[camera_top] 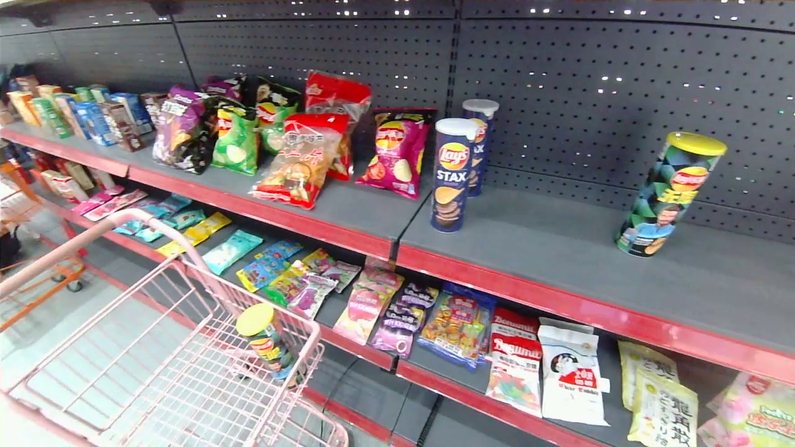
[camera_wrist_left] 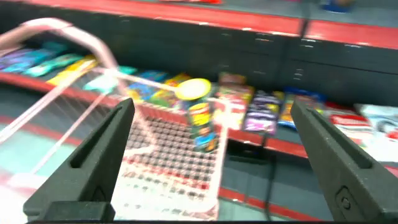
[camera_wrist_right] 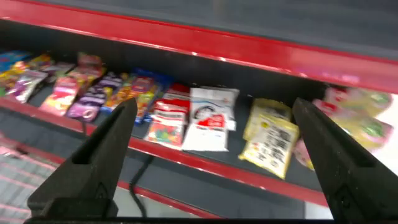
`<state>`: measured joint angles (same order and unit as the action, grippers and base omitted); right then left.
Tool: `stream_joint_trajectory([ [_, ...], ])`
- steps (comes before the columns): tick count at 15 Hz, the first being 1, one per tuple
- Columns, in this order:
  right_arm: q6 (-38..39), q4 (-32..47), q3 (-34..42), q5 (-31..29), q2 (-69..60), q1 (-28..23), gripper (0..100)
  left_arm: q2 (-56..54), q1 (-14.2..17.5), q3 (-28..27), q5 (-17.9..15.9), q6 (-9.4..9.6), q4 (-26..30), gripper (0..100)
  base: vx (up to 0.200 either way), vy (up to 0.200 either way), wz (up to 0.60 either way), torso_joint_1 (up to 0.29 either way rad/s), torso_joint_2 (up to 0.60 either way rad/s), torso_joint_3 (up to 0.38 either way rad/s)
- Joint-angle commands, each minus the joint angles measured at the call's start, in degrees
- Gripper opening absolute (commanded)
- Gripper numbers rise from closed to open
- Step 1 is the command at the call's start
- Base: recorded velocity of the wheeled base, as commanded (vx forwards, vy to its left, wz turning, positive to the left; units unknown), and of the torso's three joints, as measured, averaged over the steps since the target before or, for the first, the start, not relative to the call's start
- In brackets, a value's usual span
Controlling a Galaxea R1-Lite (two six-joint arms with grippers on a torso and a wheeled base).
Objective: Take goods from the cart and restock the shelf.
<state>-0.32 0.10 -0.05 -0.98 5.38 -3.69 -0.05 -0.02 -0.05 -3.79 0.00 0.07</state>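
Observation:
A yellow-lidded chip can [camera_top: 268, 340] stands in the far corner of the pink wire cart [camera_top: 186, 379]. In the left wrist view that can [camera_wrist_left: 200, 119] sits ahead of my open left gripper [camera_wrist_left: 217, 149], between its two dark fingers and some way off. A matching yellow-lidded can [camera_top: 671, 194] leans on the upper shelf [camera_top: 559, 248] at the right. Two blue chip cans [camera_top: 452, 175] stand mid-shelf. My right gripper [camera_wrist_right: 214, 152] is open and empty, facing the lower shelf's white snack bags [camera_wrist_right: 208, 119].
Chip bags [camera_top: 298, 155] and boxes [camera_top: 93, 115] fill the upper shelf's left half; bare shelf lies between the blue cans and the leaning can. Candy packets [camera_top: 385, 310] line the lower shelf. An orange cart [camera_top: 37, 273] stands at the far left.

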Motion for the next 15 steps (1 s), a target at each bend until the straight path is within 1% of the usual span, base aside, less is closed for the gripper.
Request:
stream_joint_trajectory([
  [1,0.0,0.0,0.0,0.0,0.1,0.0,100,0.0,0.0,0.0,0.0,0.00,0.0,100,0.000,0.000,0.60,-0.002,0.01,-0.002],
  [5,0.0,-0.1,0.0,0.0,0.1,0.0,100,0.0,0.0,0.0,0.0,0.00,0.0,100,0.000,0.000,0.60,0.002,0.01,0.001],
  [15,0.2,-0.1,0.0,-0.1,0.1,-0.2,100,0.0,0.0,0.0,0.1,0.00,0.0,100,0.000,0.000,0.00,0.000,0.00,0.000],
])
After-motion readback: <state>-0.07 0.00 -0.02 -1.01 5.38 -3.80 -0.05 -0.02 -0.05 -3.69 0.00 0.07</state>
